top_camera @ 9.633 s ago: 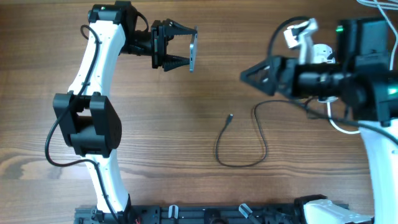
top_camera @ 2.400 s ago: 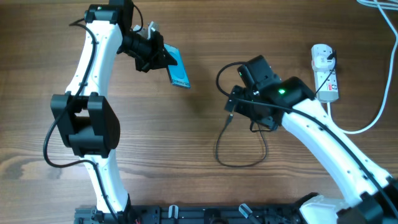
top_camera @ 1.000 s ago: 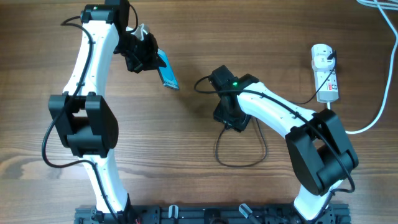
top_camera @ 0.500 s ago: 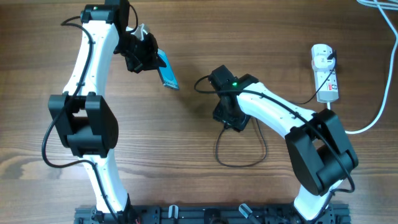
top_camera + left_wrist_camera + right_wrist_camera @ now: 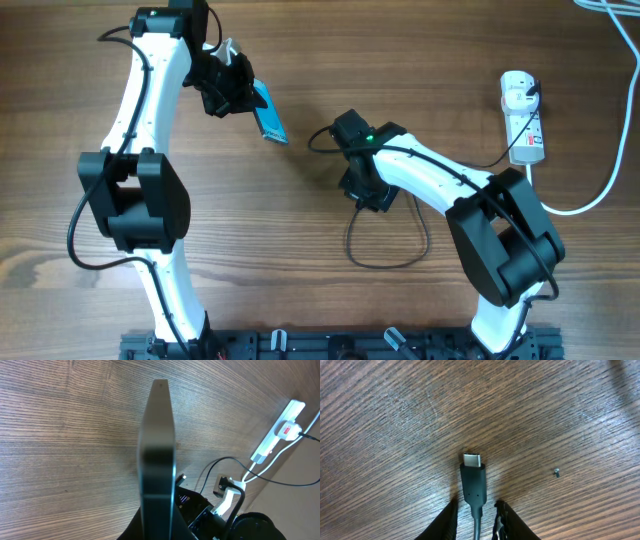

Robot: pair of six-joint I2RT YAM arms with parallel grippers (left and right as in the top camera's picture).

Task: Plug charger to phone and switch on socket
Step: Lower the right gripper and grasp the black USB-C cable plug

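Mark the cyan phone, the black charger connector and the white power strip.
cyan-screened flat phone (image 5: 270,114): overhead view, screen middle.
black charger cable connector (image 5: 473,481): right wrist view, plug body.
white elongated power strip (image 5: 527,136): overhead view, its body.

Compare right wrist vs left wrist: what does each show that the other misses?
Right wrist only: a clear close-up of the metal connector tip of the charger, lying flat on the wood. Its cable runs back between the fingers of the right hand, which stand on either side of it with a gap showing on each side. Left wrist only: the phone, edge-on and filling the middle of the frame, and the socket, far off at the upper right with its red marking. Both: the wooden table.
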